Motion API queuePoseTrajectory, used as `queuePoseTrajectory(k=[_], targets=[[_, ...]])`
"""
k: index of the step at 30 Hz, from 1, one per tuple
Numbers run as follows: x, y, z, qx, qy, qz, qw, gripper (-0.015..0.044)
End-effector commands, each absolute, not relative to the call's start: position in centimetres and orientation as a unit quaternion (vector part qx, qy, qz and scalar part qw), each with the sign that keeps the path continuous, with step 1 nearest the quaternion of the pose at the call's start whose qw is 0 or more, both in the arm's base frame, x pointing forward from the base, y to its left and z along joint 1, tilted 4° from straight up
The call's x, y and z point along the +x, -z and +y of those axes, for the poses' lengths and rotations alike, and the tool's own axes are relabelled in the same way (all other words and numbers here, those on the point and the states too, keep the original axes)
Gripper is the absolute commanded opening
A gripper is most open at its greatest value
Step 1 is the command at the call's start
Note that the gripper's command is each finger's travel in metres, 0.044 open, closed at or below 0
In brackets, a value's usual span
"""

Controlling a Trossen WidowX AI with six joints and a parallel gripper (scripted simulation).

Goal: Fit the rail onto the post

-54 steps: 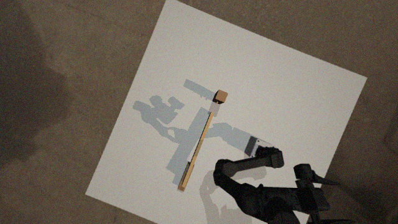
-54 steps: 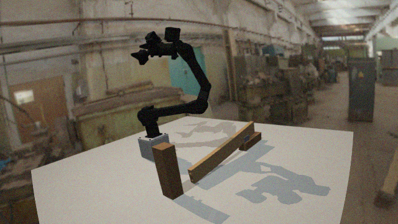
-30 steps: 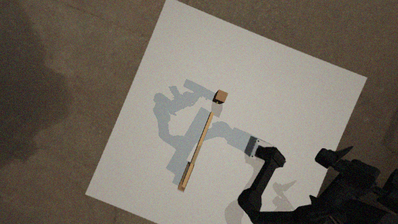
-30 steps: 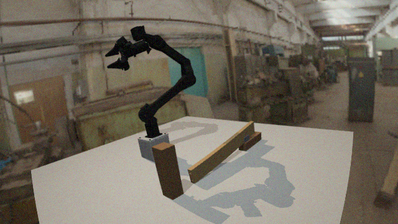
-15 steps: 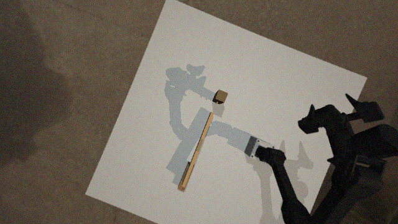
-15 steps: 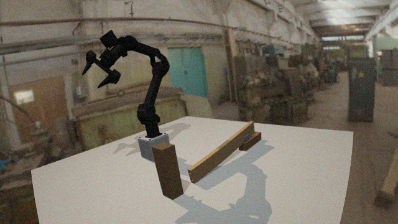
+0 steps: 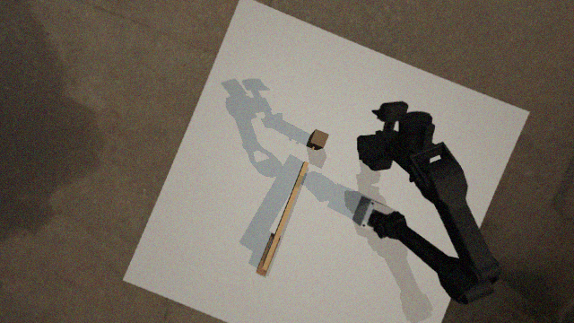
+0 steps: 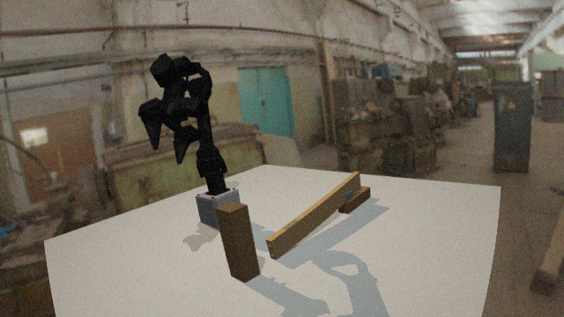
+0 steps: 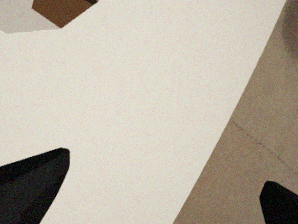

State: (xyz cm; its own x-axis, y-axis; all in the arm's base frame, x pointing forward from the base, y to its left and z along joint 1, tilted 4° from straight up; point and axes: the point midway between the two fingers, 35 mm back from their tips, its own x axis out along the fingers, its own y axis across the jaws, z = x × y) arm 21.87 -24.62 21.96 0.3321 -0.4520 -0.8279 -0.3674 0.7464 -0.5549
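Note:
The long wooden rail [image 7: 291, 197] [image 8: 313, 216] slopes from the low footboard block [image 8: 358, 202] down to the table, where its near end lies. Its far end rests at the block's bracket [image 8: 349, 195]. The short post [image 7: 319, 138] [image 8: 239, 242] stands upright, with a gap between it and the rail's near end. The pegs [image 7: 313, 148] show only as a small light spot in the top view. A brown wooden corner, seemingly the post [image 9: 62, 11], shows in the wrist view. My gripper [image 7: 369, 127] [image 8: 167, 156] [image 9: 167, 175] is open and empty, high above the table, away from rail and post.
The arm's grey base [image 7: 364, 211] [image 8: 211, 211] stands on the white table [image 7: 202, 215] [image 8: 132, 264], to one side of the rail and post. The table's edge crosses the right of the wrist view, with brown floor [image 9: 250, 165] beyond. Arm shadows fall around the rail and post.

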Motion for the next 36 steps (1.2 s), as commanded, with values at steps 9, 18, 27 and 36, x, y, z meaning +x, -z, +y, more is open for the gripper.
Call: queuePoseTrajectory(k=[9, 18, 27, 36], targets=[[33.0, -9.9, -13.3, -0.47, -0.283, 0.548, 0.631, 0.044], [33.7, -0.8, -4.0, -0.495, -0.5, 0.517, 0.488, 0.044], [33.7, -0.4, -3.9, -0.495, -0.504, 0.516, 0.485, 0.044], [33.7, 1.1, -3.9, -0.495, -0.503, 0.516, 0.485, 0.044]])
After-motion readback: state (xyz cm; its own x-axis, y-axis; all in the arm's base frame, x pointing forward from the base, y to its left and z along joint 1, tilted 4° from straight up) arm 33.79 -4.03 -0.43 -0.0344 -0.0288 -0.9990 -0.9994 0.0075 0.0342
